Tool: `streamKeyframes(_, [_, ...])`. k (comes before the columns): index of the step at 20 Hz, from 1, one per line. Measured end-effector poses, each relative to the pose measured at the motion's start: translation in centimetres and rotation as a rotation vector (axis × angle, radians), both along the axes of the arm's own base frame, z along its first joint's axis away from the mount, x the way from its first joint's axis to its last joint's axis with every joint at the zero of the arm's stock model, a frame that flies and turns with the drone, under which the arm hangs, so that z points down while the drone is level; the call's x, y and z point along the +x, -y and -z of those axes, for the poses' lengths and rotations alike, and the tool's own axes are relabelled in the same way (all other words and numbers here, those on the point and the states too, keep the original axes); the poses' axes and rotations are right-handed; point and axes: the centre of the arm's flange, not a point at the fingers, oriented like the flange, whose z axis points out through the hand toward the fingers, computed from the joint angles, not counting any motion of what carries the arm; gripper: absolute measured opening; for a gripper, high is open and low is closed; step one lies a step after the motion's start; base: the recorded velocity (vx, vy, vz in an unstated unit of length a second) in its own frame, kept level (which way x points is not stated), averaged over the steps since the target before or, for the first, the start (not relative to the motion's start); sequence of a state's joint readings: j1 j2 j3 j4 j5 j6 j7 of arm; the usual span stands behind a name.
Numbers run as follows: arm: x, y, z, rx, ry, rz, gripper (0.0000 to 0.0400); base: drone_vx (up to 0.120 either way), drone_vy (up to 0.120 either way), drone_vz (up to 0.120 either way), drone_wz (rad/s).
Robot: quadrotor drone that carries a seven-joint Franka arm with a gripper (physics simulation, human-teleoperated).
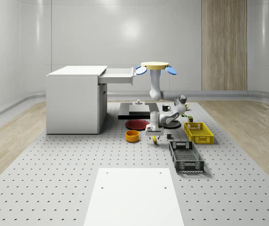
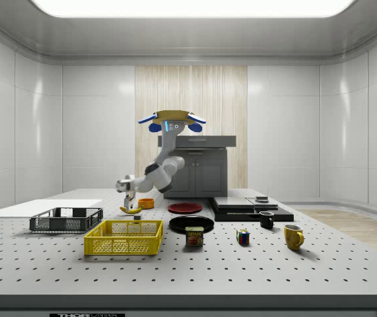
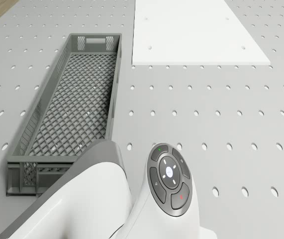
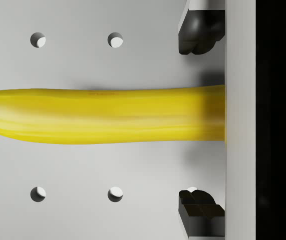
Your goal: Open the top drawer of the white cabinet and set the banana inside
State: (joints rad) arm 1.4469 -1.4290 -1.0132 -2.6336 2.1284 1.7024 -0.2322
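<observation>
The banana [image 4: 102, 115] lies flat on the perforated table [image 1: 54, 179], straight between my two fingertips [image 4: 199, 30]. My gripper [image 4: 200, 117] is spread wide, one finger on each side of the fruit with bare table showing between each pad and the peel, so I am not pinching it. In the side view the banana [image 2: 131, 210] sits just under my gripper [image 2: 129, 203], beside the orange bowl [image 2: 146, 203] and behind the yellow basket [image 2: 123, 237].

My drone body [image 1: 155, 67] hovers in the air beside the white cabinet [image 1: 75, 101], near the front of its top drawer [image 1: 118, 75], which stands pulled out. From there my arm [image 1: 160, 94] bends down and forward toward the table. In the whole-scene view my gripper [image 1: 154, 136] hangs low between the orange bowl [image 1: 132, 136] and the yellow basket [image 1: 198, 132], with the grey basket [image 1: 186, 157] nearer the camera and the red plate [image 1: 137, 124] just behind.
</observation>
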Motion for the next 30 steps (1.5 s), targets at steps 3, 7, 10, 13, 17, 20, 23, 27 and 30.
streamKeyframes(3, [0.0,0.0,-0.4,0.0,0.0,0.0,0.04,0.0,0.0,0.0,0.0])
streamKeyframes(7, [0.0,0.4,-0.7,0.0,0.0,0.0,0.04,0.0,0.0,0.0,0.0])
streamKeyframes(10, [-0.3,0.5,-0.8,0.0,0.0,0.0,0.04,0.0,0.0,0.0,0.0])
streamKeyframes(13, [-0.8,0.6,-0.9,0.0,0.0,0.0,0.04,0.0,0.0,0.0,0.0])
streamKeyframes(17, [-1.1,0.6,-1.4,0.0,0.0,0.0,0.04,0.0,0.0,0.0,0.0])
streamKeyframes(20, [-1.2,0.6,-1.8,0.0,0.0,0.0,0.04,0.0,0.0,0.0,0.0])
streamKeyframes(23, [-1.3,0.6,-1.9,0.0,0.0,0.0,0.04,0.0,0.0,0.0,0.0])
streamKeyframes(27, [-1.8,0.6,-2.0,0.0,0.0,0.0,0.0362,0.0,0.0,0.0,0.0])
streamKeyframes(30, [-2.0,0.6,-2.1,0.0,0.0,0.0,0.025,0.0,0.0,0.0,0.0])
